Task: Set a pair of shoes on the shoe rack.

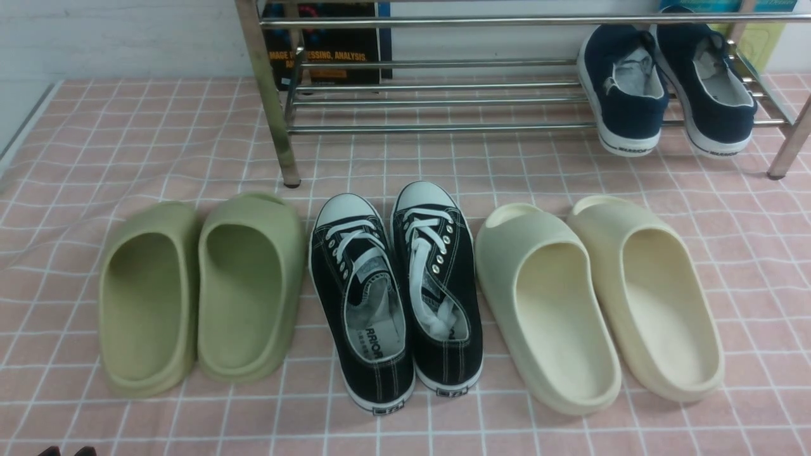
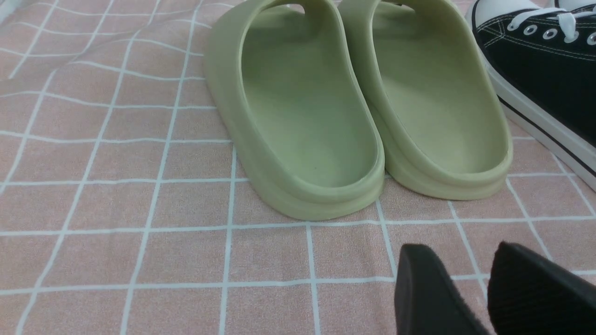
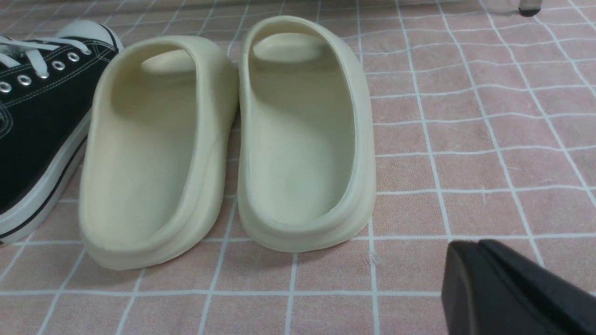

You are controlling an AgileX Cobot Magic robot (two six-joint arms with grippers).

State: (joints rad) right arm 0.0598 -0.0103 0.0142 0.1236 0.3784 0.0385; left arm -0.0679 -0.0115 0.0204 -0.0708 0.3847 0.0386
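The two navy-blue slip-on shoes point(image 1: 624, 88) point(image 1: 713, 85) sit side by side on the lower bars at the right end of the chrome shoe rack point(image 1: 443, 126), heels toward me and overhanging the front bar. My left gripper point(image 2: 463, 260) is empty, its fingers a little apart, low over the cloth just in front of the green slides; its tips show at the bottom left of the front view point(image 1: 66, 451). My right gripper point(image 3: 479, 249) is shut and empty, low over the cloth in front and to the right of the cream slides. It is not in the front view.
On the pink checked cloth point(image 1: 127, 139), in a row before the rack: green slides point(image 1: 203, 291), black lace-up sneakers point(image 1: 396, 297), cream slides point(image 1: 599, 297). A book point(image 1: 329, 44) stands behind the rack's left end. The rack's legs point(image 1: 272, 107) point(image 1: 789, 145) stand on the cloth.
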